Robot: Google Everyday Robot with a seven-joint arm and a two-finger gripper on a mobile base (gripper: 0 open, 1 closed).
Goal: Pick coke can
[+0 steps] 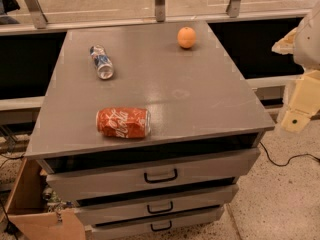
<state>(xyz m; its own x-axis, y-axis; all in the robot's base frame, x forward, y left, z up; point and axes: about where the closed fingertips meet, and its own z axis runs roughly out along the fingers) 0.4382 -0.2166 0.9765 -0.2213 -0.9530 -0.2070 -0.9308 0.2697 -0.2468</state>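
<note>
The coke can (123, 123) is red-orange with white script and slightly dented. It lies on its side near the front left edge of the grey cabinet top (200, 99), its silver end facing right. My gripper (296, 115) is a cream-coloured piece at the far right edge of the view. It hangs beside the cabinet's right side, well away from the can and holding nothing.
A slim blue, white and silver can (102, 62) lies on its side at the back left. A round orange (186, 37) sits at the back centre-right. Three drawers with dark handles (160, 176) are below the top. A cardboard box (35, 219) stands at lower left.
</note>
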